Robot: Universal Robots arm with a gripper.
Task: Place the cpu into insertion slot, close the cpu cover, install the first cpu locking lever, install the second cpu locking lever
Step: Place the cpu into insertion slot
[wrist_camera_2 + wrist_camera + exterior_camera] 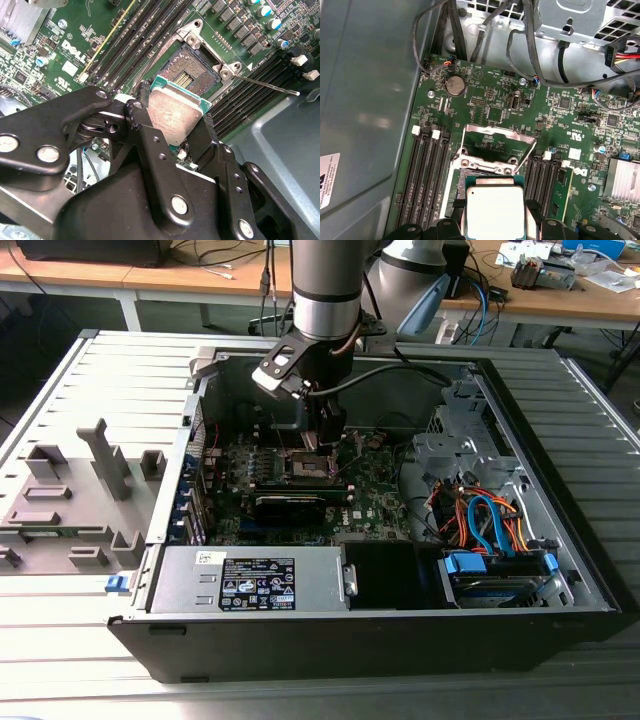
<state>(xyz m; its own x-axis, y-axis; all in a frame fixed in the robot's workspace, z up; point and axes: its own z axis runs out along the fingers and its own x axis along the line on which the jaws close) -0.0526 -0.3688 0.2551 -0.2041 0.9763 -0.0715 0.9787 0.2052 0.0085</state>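
Observation:
My gripper (pixel 172 124) is shut on the cpu (pixel 174 107), a small square chip with a pale metal top, one black finger on each of two opposite edges. The chip hangs just above and slightly to one side of the open insertion slot (pixel 191 67), whose gold contact field is bare. In the first wrist view the cpu (pixel 495 212) lies over the slot's near edge (pixel 466 179), with the cpu cover (pixel 495 136) flipped up behind it. A thin locking lever (pixel 265 85) sticks out sideways, unlatched. In the exterior view the gripper (pixel 325 440) hovers over the slot (pixel 308 468).
Memory slots (pixel 427 175) flank the socket on both sides. A long black card (pixel 300 502) lies in front of it. The power supply (pixel 250 582) and a drive cage with coloured cables (pixel 490 530) fill the case's front. Grey fixtures (pixel 80 490) stand outside at the exterior view's left.

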